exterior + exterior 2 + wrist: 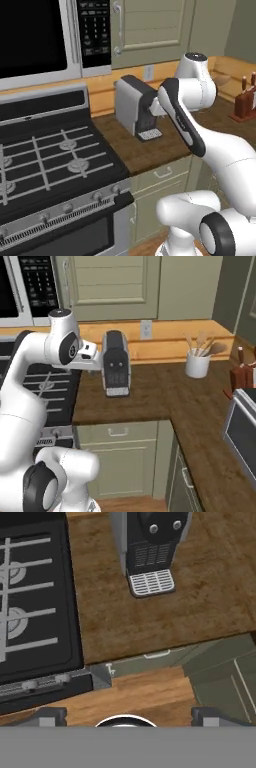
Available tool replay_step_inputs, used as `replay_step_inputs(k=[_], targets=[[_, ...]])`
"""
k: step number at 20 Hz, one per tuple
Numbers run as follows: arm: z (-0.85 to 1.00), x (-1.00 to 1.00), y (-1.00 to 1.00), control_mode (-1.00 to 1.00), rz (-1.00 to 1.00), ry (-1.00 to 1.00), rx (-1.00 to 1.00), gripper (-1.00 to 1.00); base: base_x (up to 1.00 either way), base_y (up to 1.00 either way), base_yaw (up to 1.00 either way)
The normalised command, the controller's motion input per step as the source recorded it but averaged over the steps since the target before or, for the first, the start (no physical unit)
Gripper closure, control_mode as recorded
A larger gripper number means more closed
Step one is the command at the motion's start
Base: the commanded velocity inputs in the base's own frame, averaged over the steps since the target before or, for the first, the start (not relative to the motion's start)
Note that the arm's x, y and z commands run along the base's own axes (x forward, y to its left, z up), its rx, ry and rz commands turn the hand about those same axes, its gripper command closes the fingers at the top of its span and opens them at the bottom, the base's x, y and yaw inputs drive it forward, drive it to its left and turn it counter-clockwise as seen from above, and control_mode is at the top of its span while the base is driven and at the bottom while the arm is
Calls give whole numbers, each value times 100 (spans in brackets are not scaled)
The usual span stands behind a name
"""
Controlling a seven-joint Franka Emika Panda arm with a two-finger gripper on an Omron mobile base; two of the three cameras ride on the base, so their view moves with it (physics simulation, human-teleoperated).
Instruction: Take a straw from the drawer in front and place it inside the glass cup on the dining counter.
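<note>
Hand (125,714) open in front of worktop (165,619), drawer (157,657) shut.

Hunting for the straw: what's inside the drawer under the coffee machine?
The drawer is shut, so its inside is hidden. Only its sage-green front and small silver handle show, below the worktop where the coffee machine stands.

Drawer (118,432) shut flush under the worktop (165,396), handle facing out, open floor in front of it. On top, the coffee machine (116,363) stands above the drawer near the backsplash; bare wood in front of and right of it. Stove (50,160) borders the left. Utensil crock (197,363) and knife block (242,373) crowd the far right corner.
</note>
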Motion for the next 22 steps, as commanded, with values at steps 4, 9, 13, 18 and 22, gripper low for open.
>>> replay_step_inputs(k=[4,9,13,18,22], targets=[[0,0,0,100,0,0,0,-100,0,76,-61],[0,0,0,100,0,0,0,-100,16,58,-66],[0,0,0,100,0,0,0,-100,20,54,-65],[0,0,0,100,0,0,0,-100,7,43,-55],[0,0,0,100,0,0,0,-100,-13,57,-45]])
